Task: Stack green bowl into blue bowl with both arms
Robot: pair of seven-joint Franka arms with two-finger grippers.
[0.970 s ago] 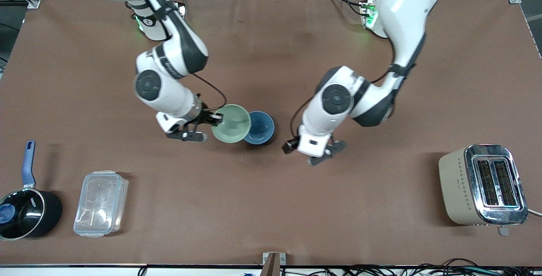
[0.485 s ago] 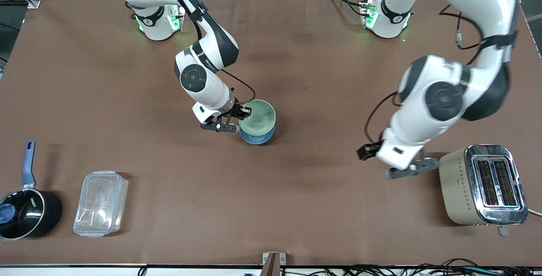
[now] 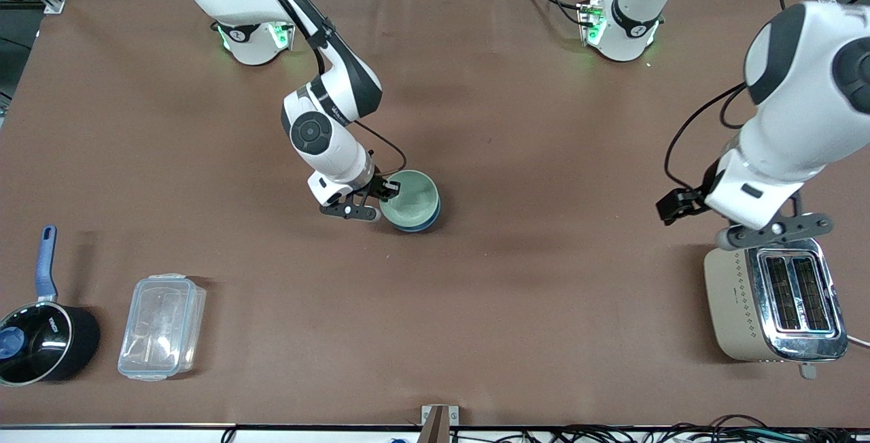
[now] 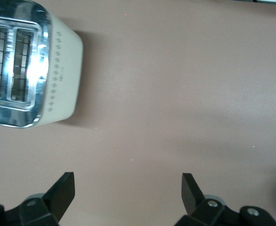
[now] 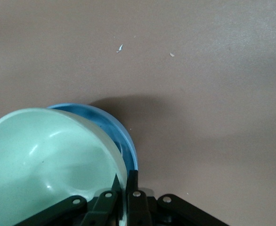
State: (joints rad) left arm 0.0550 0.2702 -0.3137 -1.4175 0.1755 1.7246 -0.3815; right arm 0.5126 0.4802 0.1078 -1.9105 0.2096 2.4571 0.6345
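Fingers of the right gripper pinch the green bowl's rim at its 9 o'clock edge, one inside, one outside. The green bowl sits nested in the blue bowl at mid-bench. The left gripper hangs with fingers spread wide and empty high above bare table near the toaster.

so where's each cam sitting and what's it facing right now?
Front view: high across the table, facing both bases; shows both arms, the right gripper at the green bowl in the blue bowl, the left gripper high over bare table near the toaster.
Left wrist view: looks down past its open jaws at the bare table and the toaster.
Right wrist view: looks down at the green bowl's rim between its jaws.
Shared: front and left wrist views both show the toaster.
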